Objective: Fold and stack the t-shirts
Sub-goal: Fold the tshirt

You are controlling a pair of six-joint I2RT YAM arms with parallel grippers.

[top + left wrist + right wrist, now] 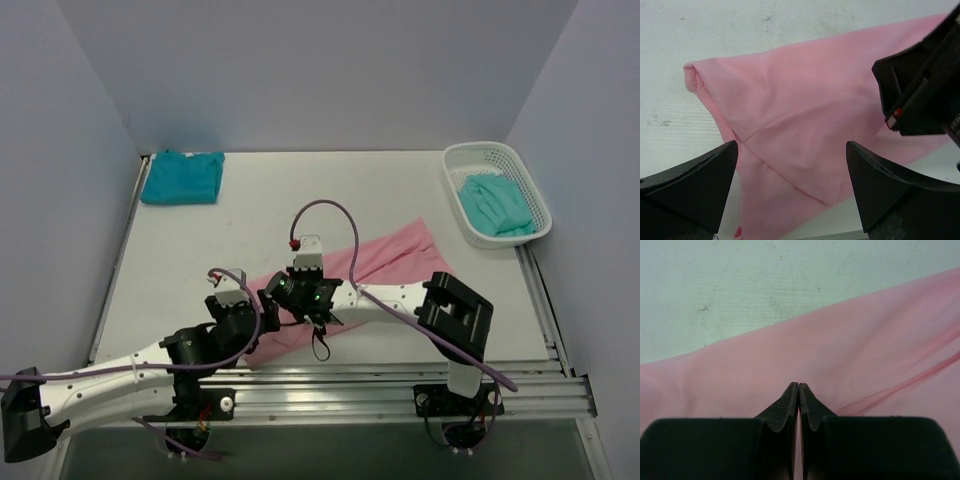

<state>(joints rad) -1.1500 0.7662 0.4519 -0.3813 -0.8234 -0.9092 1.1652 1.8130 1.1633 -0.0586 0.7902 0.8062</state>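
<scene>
A light pink t-shirt (390,250) lies as a long diagonal band across the near middle of the table. My left gripper (268,308) hovers open over its near-left end, and pink cloth (800,115) with a sleeve seam shows between the wide-apart fingers (700,185). My right gripper (295,292) sits just beyond it over the same shirt (790,355); its jaws are shut tip to tip, with no cloth visibly pinched. A deep teal t-shirt (182,177) lies folded at the far left. A paler mint-teal t-shirt (495,205) lies crumpled in the basket.
The white mesh basket (480,148) stands at the far right against the wall. Walls close in the table on the left, back and right. A metal rail (400,385) runs along the near edge by the arm bases. A purple cable (330,205) loops above the right wrist.
</scene>
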